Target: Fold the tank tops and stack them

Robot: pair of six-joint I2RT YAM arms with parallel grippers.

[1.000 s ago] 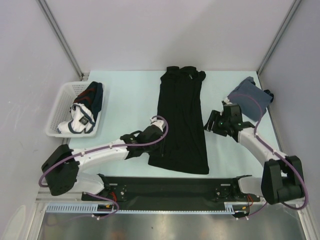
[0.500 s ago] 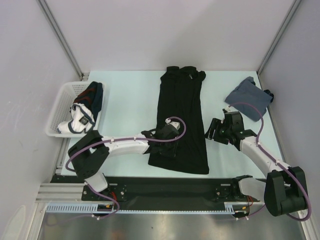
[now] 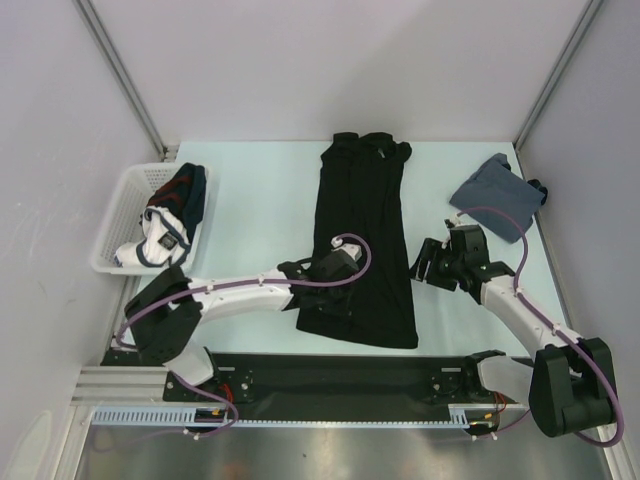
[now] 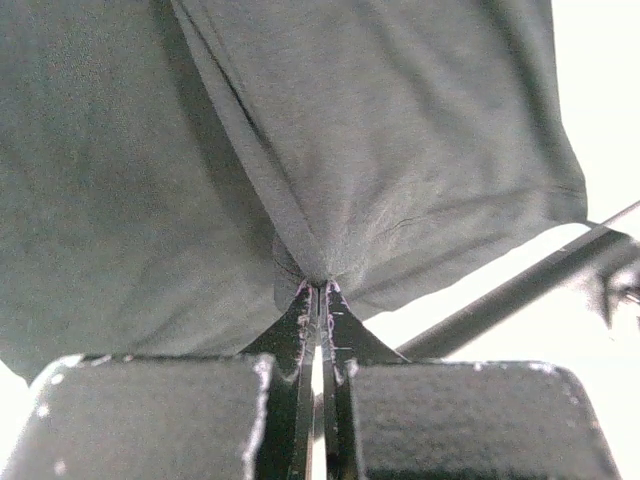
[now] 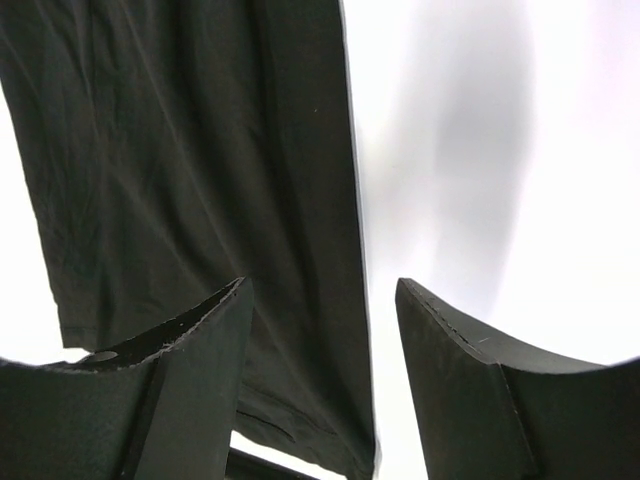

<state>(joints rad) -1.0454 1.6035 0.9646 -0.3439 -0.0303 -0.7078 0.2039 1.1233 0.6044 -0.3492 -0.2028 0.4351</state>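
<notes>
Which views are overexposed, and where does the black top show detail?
Left wrist view: table burnt to white, black tank top lifted to grey with clear creases. Right wrist view: table white too, with a soft shadow. Top view: evenly lit, the top nearly flat black.

No text, label, brand, number or sign can be read in any view. The bundled clothes [image 3: 170, 222] in the white basket [image 3: 112, 222] carry light patches and stripes, but they are too small to tell whether any of it is lettering. The black tank top [image 3: 362, 240], seen close in both wrist views, shows only plain cloth.
</notes>
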